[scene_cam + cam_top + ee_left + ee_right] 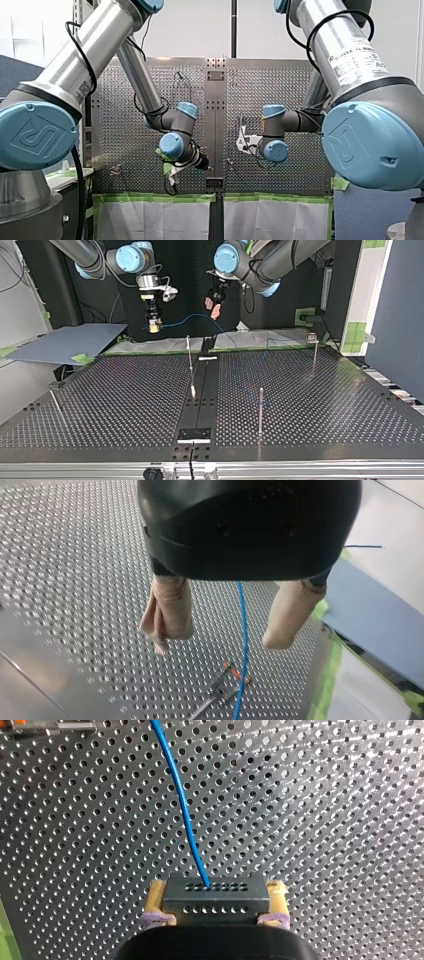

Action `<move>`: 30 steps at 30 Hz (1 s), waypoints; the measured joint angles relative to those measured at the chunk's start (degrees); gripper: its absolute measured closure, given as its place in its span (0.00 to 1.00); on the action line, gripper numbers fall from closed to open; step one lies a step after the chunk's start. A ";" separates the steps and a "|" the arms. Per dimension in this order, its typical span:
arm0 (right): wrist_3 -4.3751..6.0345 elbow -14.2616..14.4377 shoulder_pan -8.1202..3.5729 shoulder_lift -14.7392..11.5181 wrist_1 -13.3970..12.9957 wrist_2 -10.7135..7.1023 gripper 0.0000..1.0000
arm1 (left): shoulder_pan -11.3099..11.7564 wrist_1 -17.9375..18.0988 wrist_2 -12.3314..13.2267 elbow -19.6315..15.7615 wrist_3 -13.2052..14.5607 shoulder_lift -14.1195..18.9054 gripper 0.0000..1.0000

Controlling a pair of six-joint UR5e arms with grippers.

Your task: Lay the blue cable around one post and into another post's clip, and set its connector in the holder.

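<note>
The thin blue cable (185, 820) met a dark grey rectangular connector (215, 895) patterned with two rows of small holes. My right gripper (215, 892) had yellow fingers (279, 896), and my left gripper (220, 642) had beige fingers (172, 610). The silver metal bench (325, 820) bore a regular grid of perforations. Bright green tape (160, 198) lined one bench edge.

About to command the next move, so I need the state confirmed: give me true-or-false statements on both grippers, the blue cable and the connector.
1. My right gripper is shut on the connector. True.
2. My left gripper clamps the blue cable. False: its fingers are open, and the cable runs between them, touching neither.
3. The connector lies on the perforated table. False: it is held up off the table.
4. The blue cable comes out of the connector's face. True.
</note>
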 joint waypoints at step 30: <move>1.03 0.00 0.90 0.00 -0.47 -0.04 1.00 | -0.98 15.23 -1.91 3.47 -2.45 -7.18 0.00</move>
